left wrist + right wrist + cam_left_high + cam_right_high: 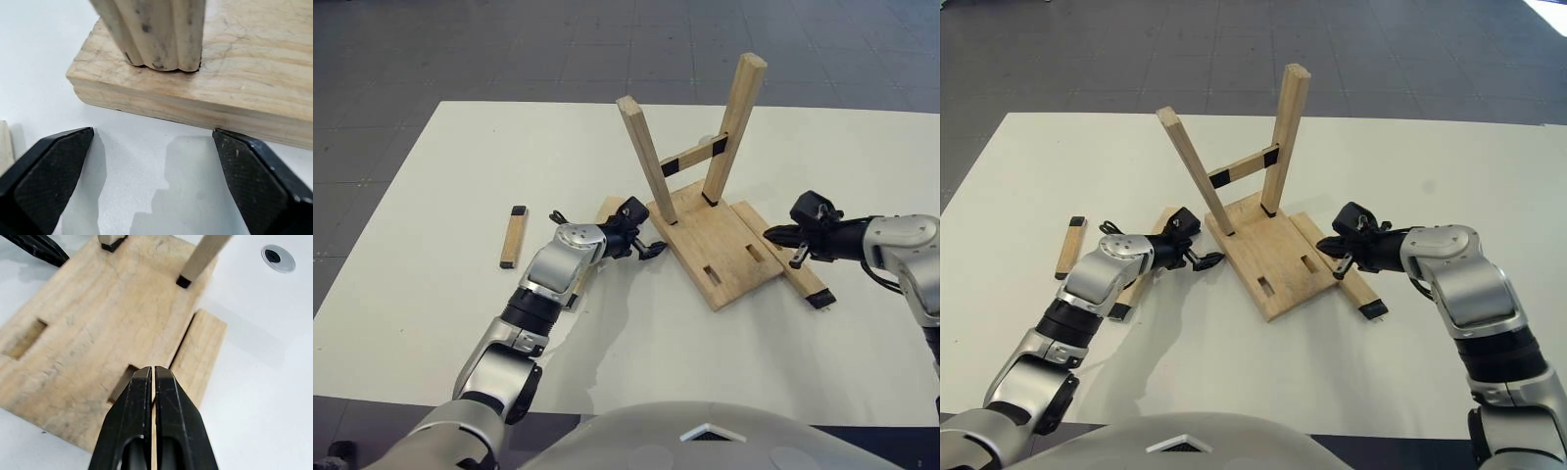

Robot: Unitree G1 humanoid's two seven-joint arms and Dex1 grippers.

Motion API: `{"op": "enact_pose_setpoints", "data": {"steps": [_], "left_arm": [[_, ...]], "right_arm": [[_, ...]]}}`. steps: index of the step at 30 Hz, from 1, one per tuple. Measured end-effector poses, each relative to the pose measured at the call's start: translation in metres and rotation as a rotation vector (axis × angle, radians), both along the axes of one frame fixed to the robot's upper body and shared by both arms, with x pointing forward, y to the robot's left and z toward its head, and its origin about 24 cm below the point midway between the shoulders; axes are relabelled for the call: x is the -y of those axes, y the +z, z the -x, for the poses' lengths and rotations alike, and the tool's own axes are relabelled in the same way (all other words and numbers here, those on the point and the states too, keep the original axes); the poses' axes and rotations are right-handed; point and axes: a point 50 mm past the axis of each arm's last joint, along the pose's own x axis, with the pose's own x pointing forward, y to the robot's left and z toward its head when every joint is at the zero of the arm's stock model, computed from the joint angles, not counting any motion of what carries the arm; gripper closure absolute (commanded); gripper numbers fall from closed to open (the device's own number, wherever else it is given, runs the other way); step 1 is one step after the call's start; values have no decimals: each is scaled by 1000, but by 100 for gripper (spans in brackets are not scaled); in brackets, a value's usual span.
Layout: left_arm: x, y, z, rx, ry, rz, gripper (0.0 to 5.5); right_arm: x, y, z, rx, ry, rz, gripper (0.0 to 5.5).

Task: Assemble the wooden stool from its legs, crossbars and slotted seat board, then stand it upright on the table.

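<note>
on the seat board [736,253], two legs [647,159] point upward, crossbar [691,154] between them.

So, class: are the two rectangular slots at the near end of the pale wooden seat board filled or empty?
Empty. Both rectangular slots are open holes in the pale wooden seat board; nothing stands in either.

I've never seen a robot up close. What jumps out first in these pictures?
Two upright legs stand out of a seat board lying flat mid-table, joined by a crossbar. The left tool, open, sits at the board's left edge; the right tool, shut, hangs at its right edge, above a loose leg lying alongside. A short bar lies alone farther left.
</note>
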Motion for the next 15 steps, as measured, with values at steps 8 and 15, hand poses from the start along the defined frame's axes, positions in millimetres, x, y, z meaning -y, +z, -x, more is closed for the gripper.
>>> {"op": "enact_pose_setpoints", "data": {"steps": [8, 15], "left_arm": [[-7, -2, -10, 11, 50, -6, 98], [-19, 3, -16, 22, 95, -4, 98]], "right_arm": [[5, -22, 3, -25, 28, 49, 540], [-21, -34, 24, -118, 203, 32, 540]]}}
